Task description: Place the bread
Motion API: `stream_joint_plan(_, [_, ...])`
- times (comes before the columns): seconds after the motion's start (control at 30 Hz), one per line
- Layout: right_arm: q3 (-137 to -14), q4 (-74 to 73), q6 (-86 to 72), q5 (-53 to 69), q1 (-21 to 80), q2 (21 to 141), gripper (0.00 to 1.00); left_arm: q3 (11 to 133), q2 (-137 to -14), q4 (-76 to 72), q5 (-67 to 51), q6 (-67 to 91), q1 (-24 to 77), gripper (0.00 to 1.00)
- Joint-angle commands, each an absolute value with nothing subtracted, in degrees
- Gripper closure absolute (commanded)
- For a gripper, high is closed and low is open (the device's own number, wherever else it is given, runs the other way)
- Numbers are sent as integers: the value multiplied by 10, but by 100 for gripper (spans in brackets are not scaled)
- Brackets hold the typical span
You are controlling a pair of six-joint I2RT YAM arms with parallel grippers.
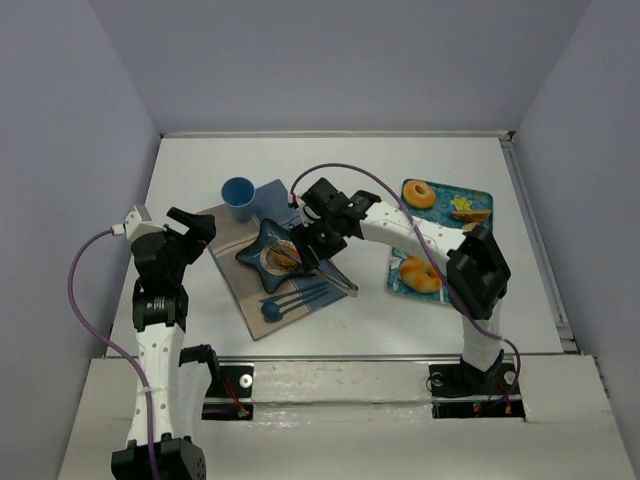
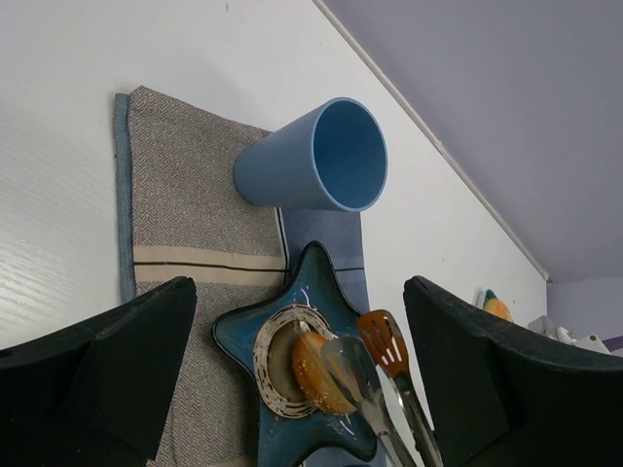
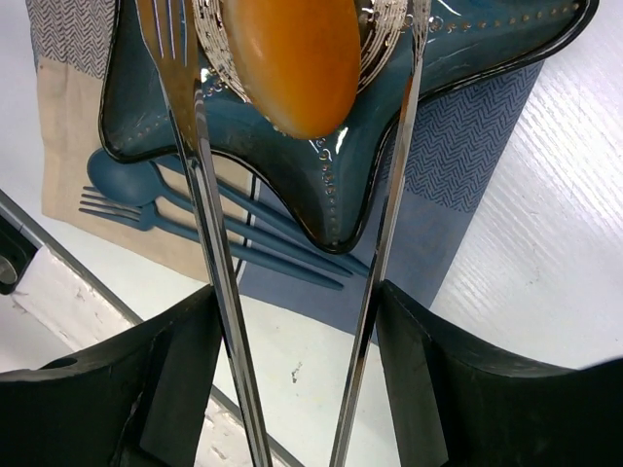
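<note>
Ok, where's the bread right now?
Top view, left of centre: the bread is over the middle of the blue star dish, between the tips of the tongs in the right end effector.

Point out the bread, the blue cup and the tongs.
bread (image 3: 292,58): right wrist view, its golden top.
blue cup (image 2: 277,175): left wrist view, its outer wall.
tongs (image 3: 210,224): right wrist view, one metal arm.

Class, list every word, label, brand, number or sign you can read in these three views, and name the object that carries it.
No text can be read in any view.
The blue cup, star-shaped dish, striped cloth, tray and tongs show only plain colour or pattern, with no letters or numbers.
</note>
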State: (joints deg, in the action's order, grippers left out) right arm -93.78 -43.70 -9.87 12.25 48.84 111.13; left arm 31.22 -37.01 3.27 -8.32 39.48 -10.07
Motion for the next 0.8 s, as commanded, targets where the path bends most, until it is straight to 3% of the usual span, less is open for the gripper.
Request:
stream_joint_plan(0.0, [-969, -440, -96, 111, 492, 1092, 33, 308, -367, 21, -83, 393, -98, 1])
stream_joint_plan(0.47, [-916, -440, -133, -38, 487, 968, 33, 308, -363, 22, -85, 393, -98, 1])
stream_joint_plan(0.77, [-880, -383, -122, -27, 377, 976, 33, 308, -365, 24, -85, 392, -98, 1])
